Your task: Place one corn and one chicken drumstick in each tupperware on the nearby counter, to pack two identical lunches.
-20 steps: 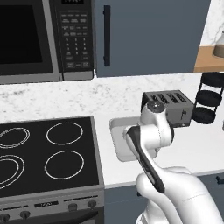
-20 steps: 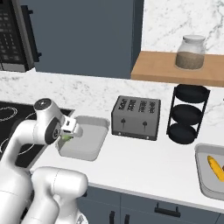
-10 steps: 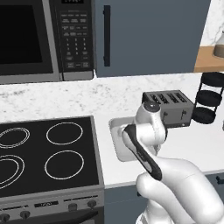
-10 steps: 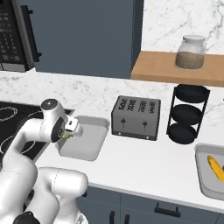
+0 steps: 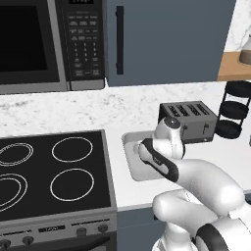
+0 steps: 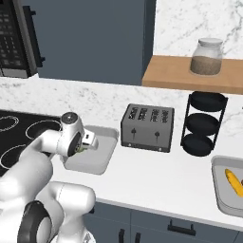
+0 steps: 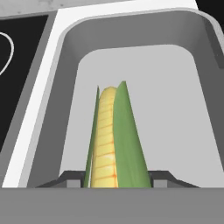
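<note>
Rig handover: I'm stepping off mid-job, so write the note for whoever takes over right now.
End effector: shut on the husked corn, held over the left tupperware, beside the stove.
Left tupperware: its visible floor is bare.
Right tupperware: at the counter's far right, past the toaster and rack; the bare corn lies inside.
Drumsticks: not located.
Done: one corn in the right tupperware.
Left: release this corn into the left one, then put one drumstick in each.
</note>
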Available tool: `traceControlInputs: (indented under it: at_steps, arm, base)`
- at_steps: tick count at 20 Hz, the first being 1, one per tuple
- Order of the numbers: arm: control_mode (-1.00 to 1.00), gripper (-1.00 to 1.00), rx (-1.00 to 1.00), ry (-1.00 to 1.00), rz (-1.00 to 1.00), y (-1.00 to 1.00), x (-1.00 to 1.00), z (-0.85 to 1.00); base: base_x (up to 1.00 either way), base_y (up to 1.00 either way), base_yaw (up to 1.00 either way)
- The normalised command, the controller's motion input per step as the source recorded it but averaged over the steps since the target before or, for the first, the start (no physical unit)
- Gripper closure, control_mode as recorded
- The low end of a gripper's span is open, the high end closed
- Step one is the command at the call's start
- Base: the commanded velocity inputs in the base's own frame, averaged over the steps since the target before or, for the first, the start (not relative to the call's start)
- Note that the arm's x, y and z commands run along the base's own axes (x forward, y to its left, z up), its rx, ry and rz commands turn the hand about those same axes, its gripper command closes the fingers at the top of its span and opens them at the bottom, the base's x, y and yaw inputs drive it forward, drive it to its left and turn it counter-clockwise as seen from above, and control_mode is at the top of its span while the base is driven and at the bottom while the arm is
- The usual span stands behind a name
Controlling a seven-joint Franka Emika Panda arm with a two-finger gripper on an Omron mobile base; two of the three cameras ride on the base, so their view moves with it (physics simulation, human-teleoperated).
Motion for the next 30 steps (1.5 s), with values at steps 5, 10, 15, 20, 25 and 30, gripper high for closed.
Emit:
traceControlInputs:
  at_steps: [5,10,15,20,25,30]
  arm:
    - [-1.0,1.0,0.0,0.0,0.0,0.0,0.27,-0.09]
    - [-1.0,1.0,0.0,0.0,0.0,0.0,0.09,-0.07]
    - [-1.0,1.0,0.0,-0.03,0.0,0.0,0.11,-0.32]
    - [-1.0,-1.0,0.0,-0.07,0.0,0.0,0.14,-0.12]
    - [-1.0,-1.0,0.0,-0.08,0.0,0.0,0.0,0.31]
    - [-1.0,-1.0,0.0,-0.03,0.0,0.0,-0.2,0.55]
  base:
    - [0.0,0.0,0.0]
    - [0.0,0.0,0.0]
    - [0.0,0.0,0.0]
    - [0.0,0.0,0.0]
    - [0.0,0.0,0.0]
    - [0.0,0.0,0.0]
